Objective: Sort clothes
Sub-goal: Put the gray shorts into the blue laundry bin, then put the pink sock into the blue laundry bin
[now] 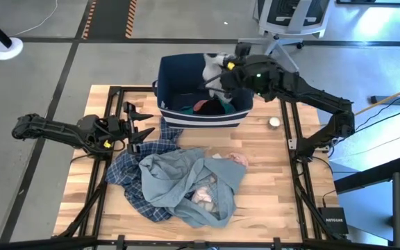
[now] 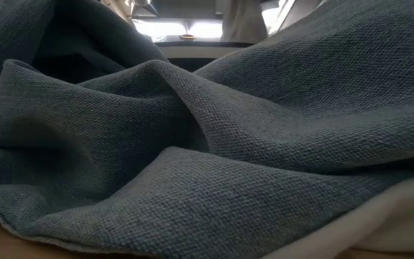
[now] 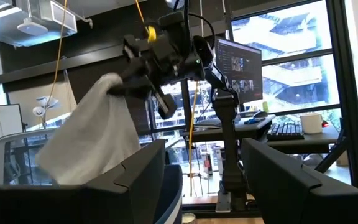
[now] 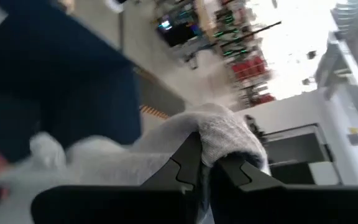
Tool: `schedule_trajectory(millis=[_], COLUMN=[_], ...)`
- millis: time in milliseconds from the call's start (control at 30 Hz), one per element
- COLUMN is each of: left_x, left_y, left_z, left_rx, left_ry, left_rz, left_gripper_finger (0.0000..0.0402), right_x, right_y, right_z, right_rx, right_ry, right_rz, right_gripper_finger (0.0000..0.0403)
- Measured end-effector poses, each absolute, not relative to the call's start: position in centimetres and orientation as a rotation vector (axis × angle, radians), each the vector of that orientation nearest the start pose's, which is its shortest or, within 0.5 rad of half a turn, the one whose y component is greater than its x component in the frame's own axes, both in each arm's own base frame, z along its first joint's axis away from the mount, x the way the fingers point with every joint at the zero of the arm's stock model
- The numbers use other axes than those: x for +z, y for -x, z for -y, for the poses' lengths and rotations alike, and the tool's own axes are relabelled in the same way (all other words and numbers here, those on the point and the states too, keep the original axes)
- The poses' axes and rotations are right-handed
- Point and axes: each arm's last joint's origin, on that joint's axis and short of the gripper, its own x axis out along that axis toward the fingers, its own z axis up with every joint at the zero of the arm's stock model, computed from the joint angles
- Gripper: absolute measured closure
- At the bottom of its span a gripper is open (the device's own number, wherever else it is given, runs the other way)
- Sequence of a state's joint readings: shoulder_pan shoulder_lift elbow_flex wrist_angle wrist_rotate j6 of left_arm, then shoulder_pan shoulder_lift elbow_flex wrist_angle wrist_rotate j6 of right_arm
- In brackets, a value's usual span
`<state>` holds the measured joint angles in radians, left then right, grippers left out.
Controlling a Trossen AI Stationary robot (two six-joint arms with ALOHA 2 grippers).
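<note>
A pile of clothes lies on the wooden table [image 1: 269,173]. In it are a large grey-blue garment [image 1: 179,177], which fills the low view [image 2: 207,144], a blue plaid shirt [image 1: 134,173] and pink pieces [image 1: 236,159]. My right gripper [image 1: 222,69] is shut on a white-grey garment [image 1: 214,62] above the navy bin [image 1: 200,119], which holds dark and reddish pieces [image 1: 201,106]. My left gripper [image 1: 143,125] stands open at the pile's left edge, touching nothing. My right gripper pinches a bunched fold of the white-grey garment [image 4: 225,134] between its two fingers [image 4: 188,163]. The fingers reach out nearly level, slanting slightly down. The garment hangs slack below them [image 3: 92,143] over the bin; my left finger hides its lower end.
A small white round object [image 1: 274,122] lies on the table to the right of the bin. An office chair [image 1: 290,21] stands on the floor beyond the table's far edge. Bare wood shows near the table's right edge.
</note>
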<state>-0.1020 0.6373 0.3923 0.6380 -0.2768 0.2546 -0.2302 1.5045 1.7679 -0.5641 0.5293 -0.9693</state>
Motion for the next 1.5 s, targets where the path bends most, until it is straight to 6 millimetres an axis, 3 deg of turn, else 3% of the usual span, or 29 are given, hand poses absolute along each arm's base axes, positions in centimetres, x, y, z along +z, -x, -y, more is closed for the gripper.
schedule_trajectory(millis=[133,333,533,667,800,967,1133,1367,1500], left_x=[29.6,29.6,29.6,29.6,29.6,29.6,29.6,29.6,29.6], left_y=[-14.8,-14.9,-14.8,-14.8,-14.9,-14.8,-14.9,-14.8,-14.8], left_z=[0.7,0.7,0.7,0.7,0.7,0.7,0.7,0.7,0.7], left_rx=[0.22,0.22,0.22,0.22,0.22,0.221,0.22,0.22,0.22], left_ry=[-0.174,-0.175,-0.177,-0.177,-0.177,-0.179,-0.173,-0.173,-0.169], left_rz=[0.361,0.361,0.36,0.36,0.36,0.36,0.36,0.362,0.362], left_gripper_finger=[0.0194,0.0194,0.0194,0.0194,0.0194,0.0194,0.0194,0.0194,0.0194], right_x=[44.3,42.5,42.8,43.7,44.6,44.6,42.6,36.7,32.5], right_y=[-30.7,-30.3,-28.4,-27.1,-26.5,-26.7,-27.7,-28.8,-28.6], right_z=[8.7,8.3,7.9,7.4,6.2,2.6,-2.1,-8.5,-10.9], right_rx=[-0.472,-0.333,-0.305,-0.234,-0.084,0.105,0.242,0.389,0.471], right_ry=[0.926,0.851,0.796,0.752,0.618,0.561,0.612,0.71,0.754], right_rz=[-0.747,-0.871,-0.945,-0.996,-0.933,-0.866,-0.865,-0.859,-0.884], right_gripper_finger=[0.0354,0.027,0.0212,0.0201,0.0202,0.0203,0.0203,0.0204,0.0204])
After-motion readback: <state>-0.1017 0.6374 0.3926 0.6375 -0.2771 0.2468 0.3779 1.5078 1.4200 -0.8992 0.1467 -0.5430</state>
